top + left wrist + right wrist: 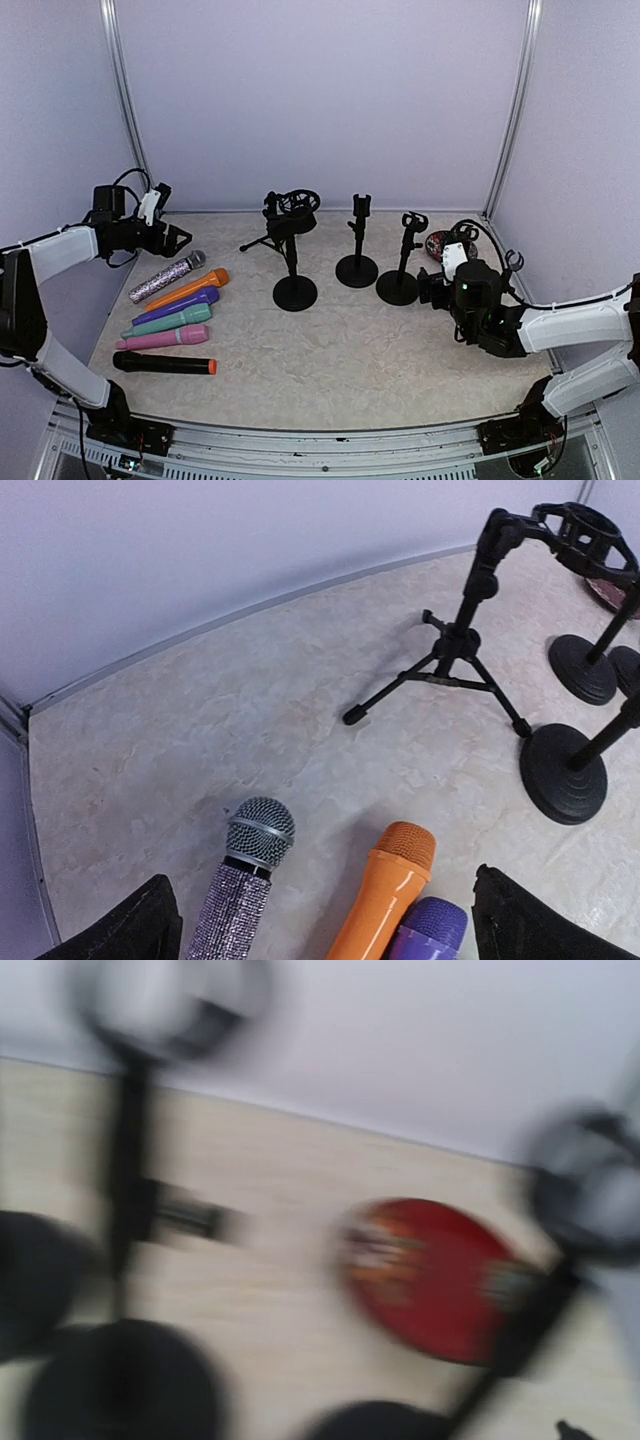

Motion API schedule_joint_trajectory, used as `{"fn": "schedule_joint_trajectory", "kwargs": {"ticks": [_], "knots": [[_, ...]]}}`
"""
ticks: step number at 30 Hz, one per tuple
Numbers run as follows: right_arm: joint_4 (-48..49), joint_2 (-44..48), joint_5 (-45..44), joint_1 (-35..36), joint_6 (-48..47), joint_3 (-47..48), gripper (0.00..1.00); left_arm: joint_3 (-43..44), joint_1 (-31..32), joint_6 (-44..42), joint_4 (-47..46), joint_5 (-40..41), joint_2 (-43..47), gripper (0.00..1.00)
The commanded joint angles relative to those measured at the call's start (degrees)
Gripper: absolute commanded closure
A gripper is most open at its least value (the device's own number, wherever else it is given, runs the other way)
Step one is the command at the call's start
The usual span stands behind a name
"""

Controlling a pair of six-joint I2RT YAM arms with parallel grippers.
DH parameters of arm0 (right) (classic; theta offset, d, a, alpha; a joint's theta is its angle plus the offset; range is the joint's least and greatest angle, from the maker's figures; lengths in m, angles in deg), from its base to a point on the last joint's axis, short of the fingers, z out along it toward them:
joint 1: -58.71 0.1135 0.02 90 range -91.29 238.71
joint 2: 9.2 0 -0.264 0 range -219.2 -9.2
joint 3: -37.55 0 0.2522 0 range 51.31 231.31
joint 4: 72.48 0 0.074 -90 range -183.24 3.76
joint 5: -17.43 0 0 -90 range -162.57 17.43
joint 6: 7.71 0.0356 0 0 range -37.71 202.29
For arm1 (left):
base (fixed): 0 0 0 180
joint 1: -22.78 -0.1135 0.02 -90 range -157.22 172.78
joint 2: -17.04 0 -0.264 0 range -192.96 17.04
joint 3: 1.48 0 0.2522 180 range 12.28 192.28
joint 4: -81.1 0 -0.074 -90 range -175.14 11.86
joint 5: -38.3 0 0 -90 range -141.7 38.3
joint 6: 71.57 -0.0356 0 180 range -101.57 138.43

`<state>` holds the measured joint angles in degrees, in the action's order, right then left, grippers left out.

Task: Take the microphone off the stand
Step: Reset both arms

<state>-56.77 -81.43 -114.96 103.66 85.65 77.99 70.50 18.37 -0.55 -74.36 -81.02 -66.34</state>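
Several black stands are at the table's middle: a tripod stand [272,238] with a ring mount [297,203] and three round-base stands [295,291], [357,268], [399,286]. Their holders look empty in the top view. Several microphones lie in a row at the left: glitter silver [166,277], orange [187,290], purple [176,307], teal, pink, black [164,365]. My left gripper [178,240] is open and empty, hovering over the silver [236,880] and orange [385,895] microphones. My right gripper [436,287] is beside the rightmost stand; its wrist view is blurred and its fingers do not show.
A red round object [439,245] lies at the back right by the wall, also blurred in the right wrist view [440,1275]. The tripod stand [455,660] and round bases [565,772] show ahead of the left gripper. Walls enclose three sides.
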Motion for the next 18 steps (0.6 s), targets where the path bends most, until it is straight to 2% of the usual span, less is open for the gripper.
{"fn": "schedule_joint_trajectory", "kwargs": {"ticks": [1,3,8,11,15,18], "knots": [[21.5,0.2,-9.0,-4.8,-11.4,-4.8,0.00,-7.9,-2.3,5.1,-17.9,3.6,2.1,0.01],[19.6,-0.4,-10.6,-7.8,-9.3,-4.4,0.00,-12.0,-2.7,7.2,-25.4,4.0,2.3,0.01],[31.8,-2.8,-9.8,-16.0,-11.9,-8.9,0.00,-19.6,-2.8,12.0,-40.5,4.2,-0.1,0.01],[37.4,-2.8,-1.6,-21.7,-12.6,-11.4,0.00,-20.8,-2.8,13.4,-45.3,4.3,-3.4,0.01],[39.9,-4.5,6.9,-28.3,-10.1,-13.6,0.00,-19.6,-2.8,13.8,-46.4,4.3,-5.1,0.01],[43.2,-7.7,10.1,-31.1,-9.6,-15.0,0.00,-20.7,-2.8,15.3,-48.2,6.3,-4.5,0.01]]}}
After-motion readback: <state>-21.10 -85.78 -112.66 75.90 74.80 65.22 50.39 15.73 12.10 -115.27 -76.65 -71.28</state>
